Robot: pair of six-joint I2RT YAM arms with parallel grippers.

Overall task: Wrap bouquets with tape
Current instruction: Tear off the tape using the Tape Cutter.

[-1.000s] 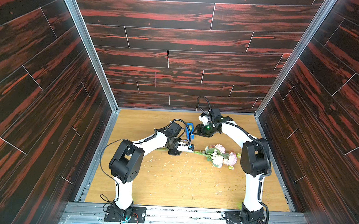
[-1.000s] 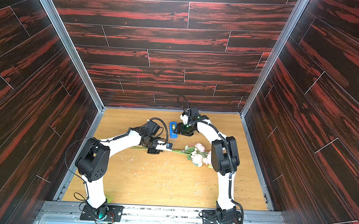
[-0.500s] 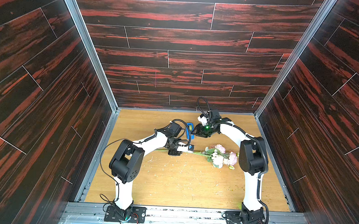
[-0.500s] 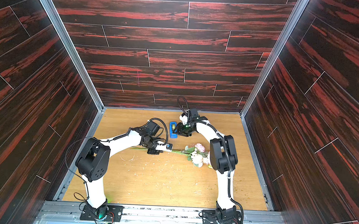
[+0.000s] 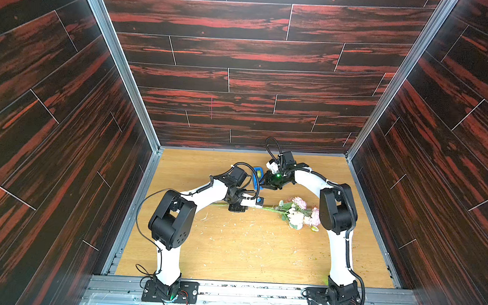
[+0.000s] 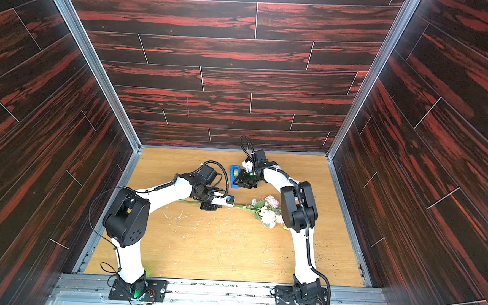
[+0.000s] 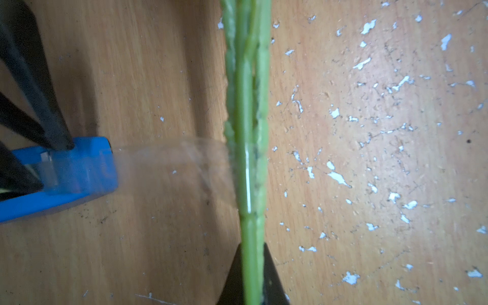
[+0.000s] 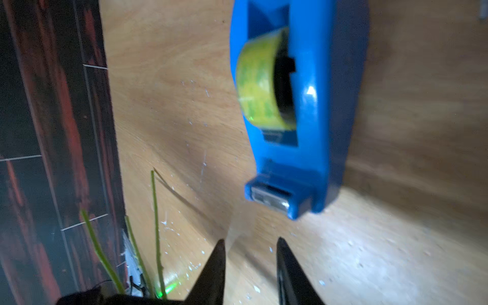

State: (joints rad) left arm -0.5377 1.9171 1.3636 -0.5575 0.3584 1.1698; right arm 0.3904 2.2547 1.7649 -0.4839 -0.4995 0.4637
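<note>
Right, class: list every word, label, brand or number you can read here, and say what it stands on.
No text can be read.
On the blue tape dispenser: a dark patch below the tape roll, too blurred to read as lettering.
On the bouquet stems: no writing.

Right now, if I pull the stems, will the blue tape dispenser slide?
The blue tape dispenser looks like small hollow plastic, probably light, so it may skid on the smooth wooden table. The clear tape strip joins it to the stems, so a pull would likely drag it. Its long low body makes tipping unlikely.
</note>
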